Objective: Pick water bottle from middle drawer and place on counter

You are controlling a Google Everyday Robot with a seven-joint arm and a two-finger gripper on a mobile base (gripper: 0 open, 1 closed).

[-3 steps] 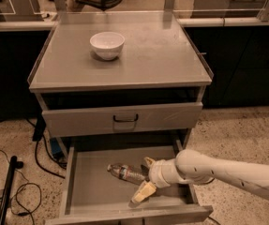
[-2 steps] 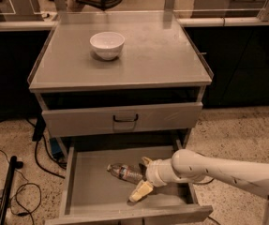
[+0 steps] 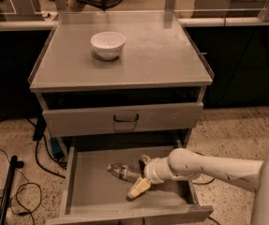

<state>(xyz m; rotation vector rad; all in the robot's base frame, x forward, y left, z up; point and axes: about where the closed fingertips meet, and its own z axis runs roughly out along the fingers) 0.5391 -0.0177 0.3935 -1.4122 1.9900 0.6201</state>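
1. Camera view, gripper: the gripper (image 3: 142, 175) sits low inside the pulled-out middle drawer (image 3: 89, 186), at the end of the pale arm (image 3: 209, 165) that reaches in from the right. Its two fingers are spread apart, one (image 3: 145, 159) toward the back of the drawer and one (image 3: 138, 189) toward the front.
2. Water bottle: the water bottle (image 3: 123, 172) lies on its side on the drawer floor, just left of the gripper. Its near end sits in the gap between the spread fingers. Whether either finger touches it cannot be told.
3. Heading: the bottle's long axis runs roughly left to right, tilted slightly so the far end lies nearer the drawer's back. The paler end, which looks like the cap, points away from the gripper.
4. Edges: the drawer's front wall is close in front of the gripper and the right wall lies beyond the wrist. The left wall is well apart from the bottle.
5. Open room: bare drawer floor stretches left of the bottle.
6. Above the gripper: a closed drawer front (image 3: 78, 121) with a dark loop handle (image 3: 126, 118) overhangs the back of the open drawer.
7. Counter: the counter (image 3: 157, 55) lies above and behind the gripper. A white bowl (image 3: 108, 44) stands on its left half, and the right half is bare.
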